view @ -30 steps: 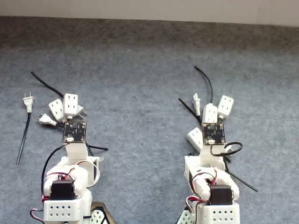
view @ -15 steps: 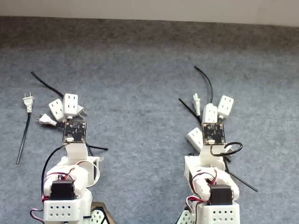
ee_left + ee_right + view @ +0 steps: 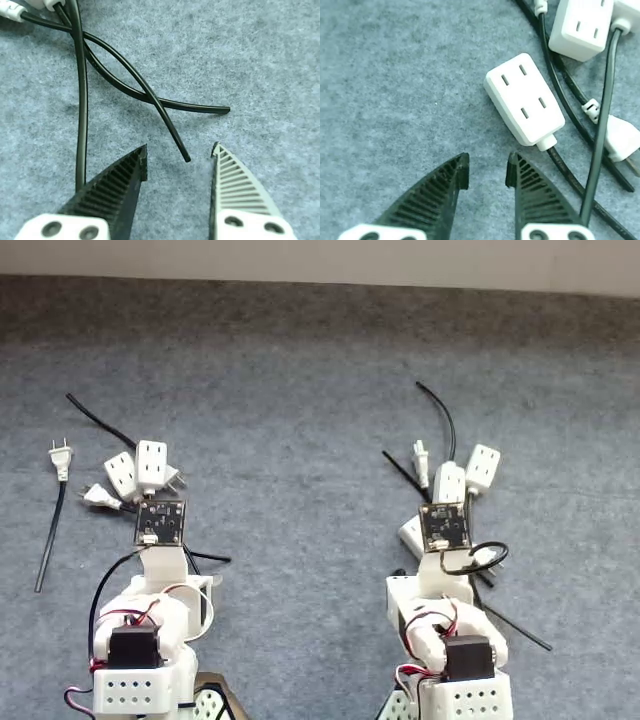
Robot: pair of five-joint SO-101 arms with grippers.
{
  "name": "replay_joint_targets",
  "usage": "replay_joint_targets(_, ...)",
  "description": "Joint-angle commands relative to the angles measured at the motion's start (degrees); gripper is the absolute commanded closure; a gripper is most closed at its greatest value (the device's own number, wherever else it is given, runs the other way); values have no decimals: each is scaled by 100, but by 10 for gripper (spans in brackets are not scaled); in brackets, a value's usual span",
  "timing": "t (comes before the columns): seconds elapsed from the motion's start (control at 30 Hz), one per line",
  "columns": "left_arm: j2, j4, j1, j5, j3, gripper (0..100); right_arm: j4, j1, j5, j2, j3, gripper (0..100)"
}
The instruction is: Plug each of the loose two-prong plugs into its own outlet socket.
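Partly open at the left claw (image 3: 180, 146), black cable (image 3: 165, 122) ends just ahead on the desk (image 3: 260, 60). Narrowly parted, empty at the right claw (image 3: 487, 156), white outlet socket (image 3: 524, 99) just ahead.

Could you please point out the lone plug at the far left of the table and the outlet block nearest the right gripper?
lone plug (image 3: 61, 462), high view, on its white body just below the two prongs.
outlet block (image 3: 524, 99), right wrist view, on the middle of its slotted face.

Cords (image 3: 80, 100) and outlet sockets (image 3: 524, 99) crowd both sides; the carpet (image 3: 300, 470) between lies open.
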State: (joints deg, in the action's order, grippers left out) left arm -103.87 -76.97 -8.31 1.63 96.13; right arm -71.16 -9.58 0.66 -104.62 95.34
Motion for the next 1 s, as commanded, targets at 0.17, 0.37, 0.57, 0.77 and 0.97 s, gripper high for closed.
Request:
replay_joint_targets(0.17,-13,-26,-40,18,92,793,-48,-40,-26,-48,180,865)
replay_joint_targets(0.37,-13,-26,-40,18,92,793,48,-31,-26,-48,-901,862)
replay_joint_targets(0.57,-13,-26,-40,18,92,793,312,-31,-53,-48,-3090,861)
replay_joint_targets(0.77,-13,-26,-40,18,92,793,-13,-31,-26,-48,-4119,861)
replay_joint_targets(0.97,-13,-26,-40,18,92,793,-426,549,1099,-48,-3943,860)
